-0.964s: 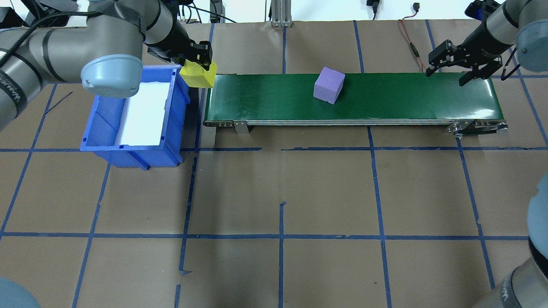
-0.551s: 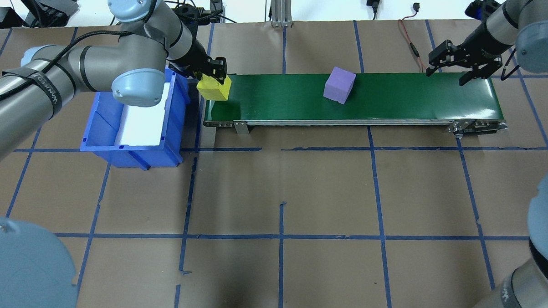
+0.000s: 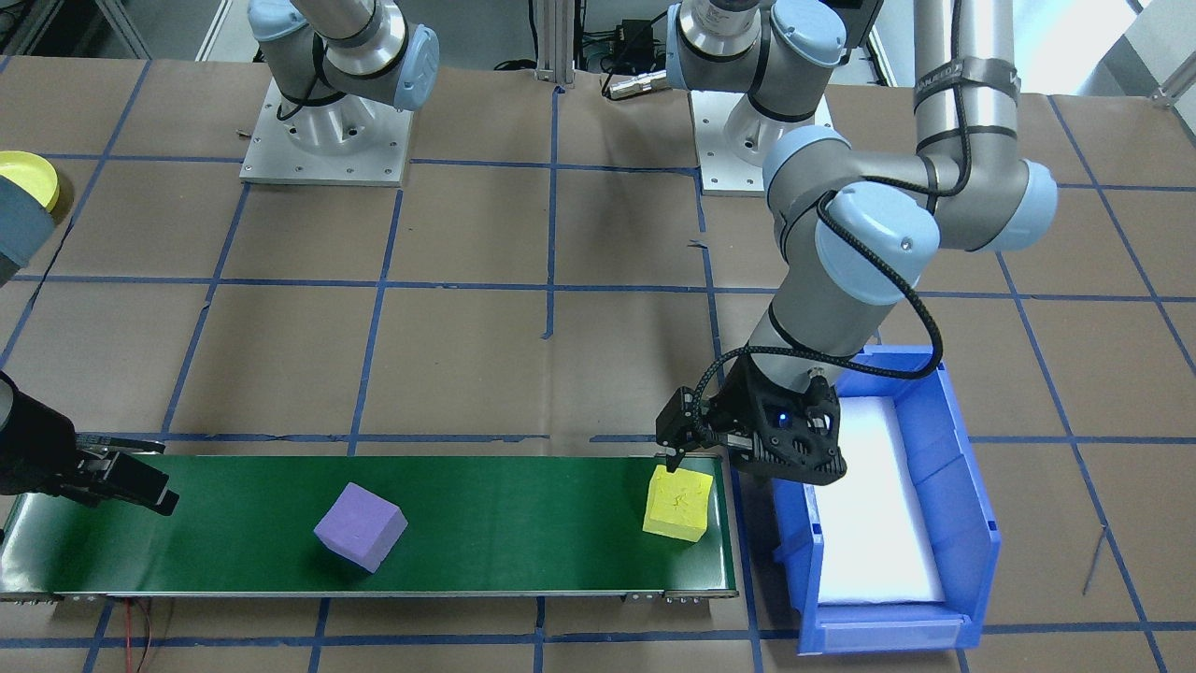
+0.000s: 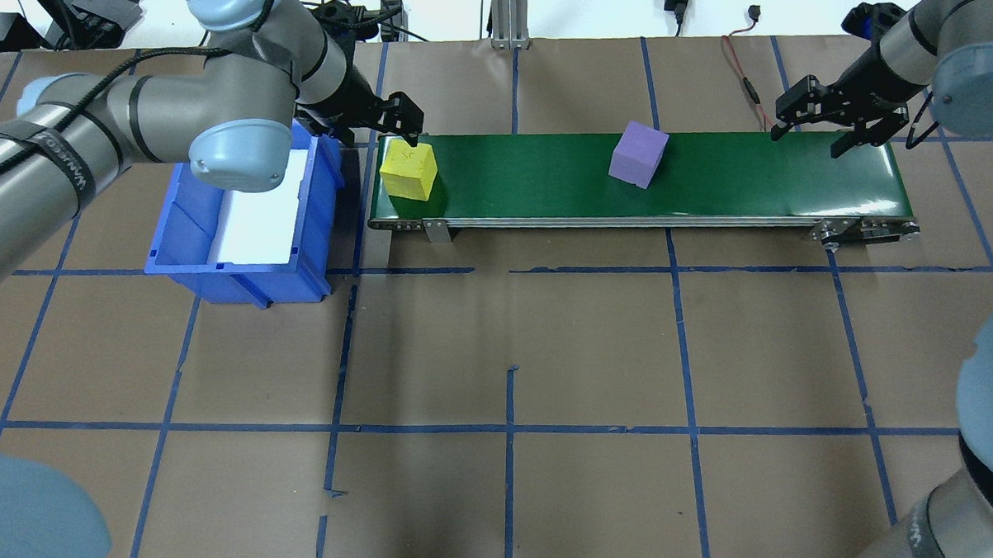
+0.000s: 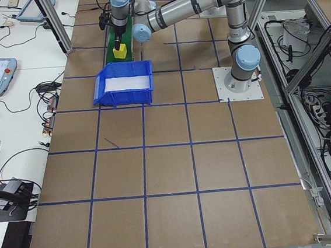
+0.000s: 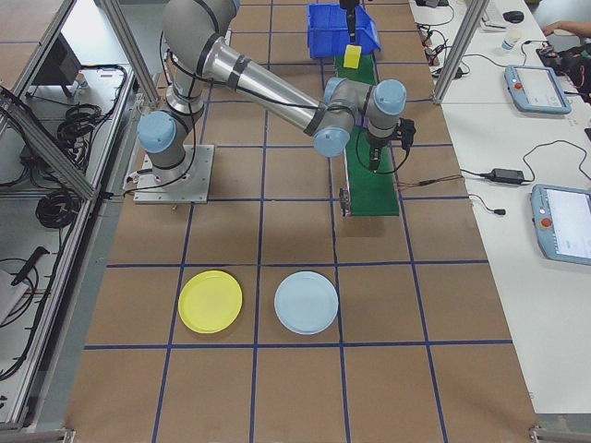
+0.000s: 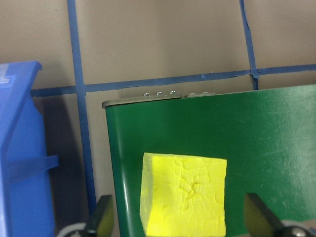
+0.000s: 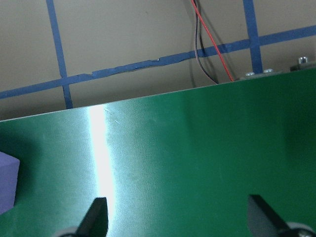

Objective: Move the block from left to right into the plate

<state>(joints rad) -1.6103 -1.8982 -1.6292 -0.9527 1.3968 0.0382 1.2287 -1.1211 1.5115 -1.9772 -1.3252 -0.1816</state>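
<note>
The yellow block sits on the green belt at its end nearest the blue bin; the left gripper hangs just above it with its jaws spread wide, and in the left wrist view the block lies between the two fingertips without touching either; the front-facing view shows the same gripper just over the block's top, the belt under it and the bin just beside. A purple block rests tilted further along the belt, past its middle; its corner shows at the edge of the right wrist view. The right gripper hovers over the belt's far end, jaws open and holding nothing. The yellow plate lies on the table beside a pale blue plate, both well apart from the belt; it also shows at the edge of the front-facing view.
</note>
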